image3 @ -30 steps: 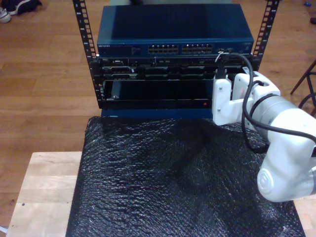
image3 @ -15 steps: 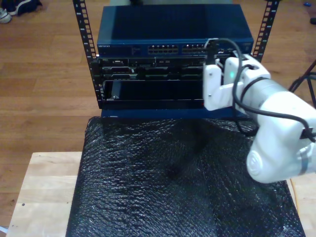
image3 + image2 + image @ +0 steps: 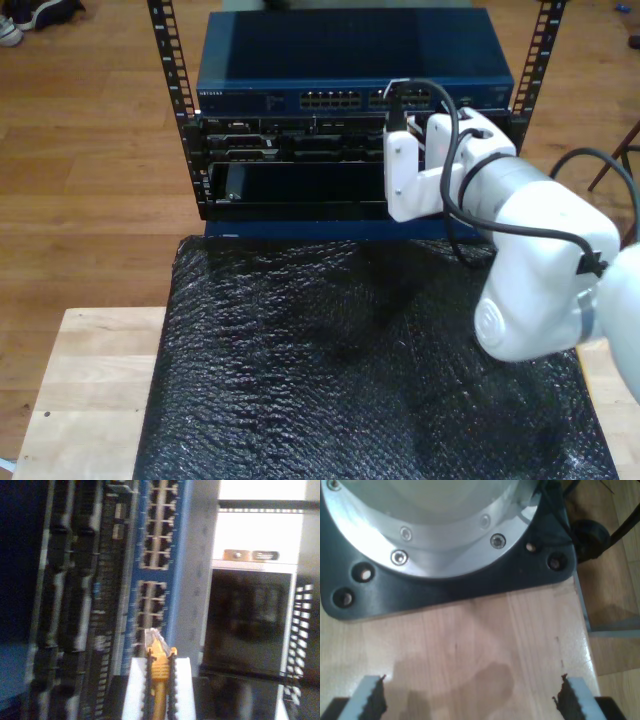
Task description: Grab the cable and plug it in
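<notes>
Landmark: the blue switch (image 3: 355, 62) at the top of the rack (image 3: 180, 110), its rows of ports (image 3: 156, 555) facing my second gripper.
Cable: the yellow cable (image 3: 158, 680) runs up between the fingers of my second gripper (image 3: 159, 667), and its clear plug (image 3: 152, 640) pokes out just ahead of them, pointing at the switch.
Second gripper: jaws closed snugly on the cable just behind the plug; in the exterior view it hangs in front of the switch's port row, toward that view's right of centre (image 3: 400, 95).
First gripper: jaws wide apart with nothing between them (image 3: 467, 700), hovering over a bare wooden table (image 3: 485, 645) beside a black and silver arm base (image 3: 445, 545), well away from the switch.
Step in hand, as I judge it: lining the plug up with one free port before pushing in.
Doing it well: square the plug to the port face, since it looks a little tilted against the port rows; centre it on a single opening, not on the divider between two.
Push: ease straight in along the plug's axis, slowly, keeping the grip firm so the cable doesn't slide back through the fingers.
Risk: the plug tip catching a port edge and bending sideways; back off and realign instead of forcing it.
Blur: the wrist picture is soft, so I cannot tell which way the plug's latch faces.
</notes>
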Motion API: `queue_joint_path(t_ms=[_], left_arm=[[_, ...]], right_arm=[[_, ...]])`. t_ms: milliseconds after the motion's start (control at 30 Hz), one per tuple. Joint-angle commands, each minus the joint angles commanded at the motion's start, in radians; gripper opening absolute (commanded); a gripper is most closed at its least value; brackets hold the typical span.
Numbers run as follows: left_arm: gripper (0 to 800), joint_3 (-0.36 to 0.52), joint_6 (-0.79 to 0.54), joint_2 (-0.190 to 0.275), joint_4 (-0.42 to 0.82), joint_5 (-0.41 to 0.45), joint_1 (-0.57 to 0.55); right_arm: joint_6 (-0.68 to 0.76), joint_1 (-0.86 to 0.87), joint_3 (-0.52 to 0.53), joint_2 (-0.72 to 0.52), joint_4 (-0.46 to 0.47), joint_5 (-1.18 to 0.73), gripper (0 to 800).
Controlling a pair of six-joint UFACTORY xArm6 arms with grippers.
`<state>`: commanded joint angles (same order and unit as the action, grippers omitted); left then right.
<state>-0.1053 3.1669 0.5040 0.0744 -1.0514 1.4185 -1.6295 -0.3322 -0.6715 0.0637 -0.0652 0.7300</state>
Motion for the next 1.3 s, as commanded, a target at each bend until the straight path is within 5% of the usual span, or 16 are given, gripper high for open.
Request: queue_joint_path(t_ms=[600, 1000, 1300], left_arm=[[800, 0.002, 0.000, 0.000, 0.000, 0.000, 0.000], [800, 0.002, 0.000, 0.000, 0.000, 0.000, 0.000], [800, 0.002, 0.000, 0.000, 0.000, 0.000, 0.000]], right_arm=[[0.035, 0.049, -0.075, 0.087, -0.003, 0.077, 0], [0.035, 0.049, -0.080, 0.236, -0.014, 0.377, 0], [0.026, 0.032, -0.144, 0.338, -0.152, 0.462, 0]])
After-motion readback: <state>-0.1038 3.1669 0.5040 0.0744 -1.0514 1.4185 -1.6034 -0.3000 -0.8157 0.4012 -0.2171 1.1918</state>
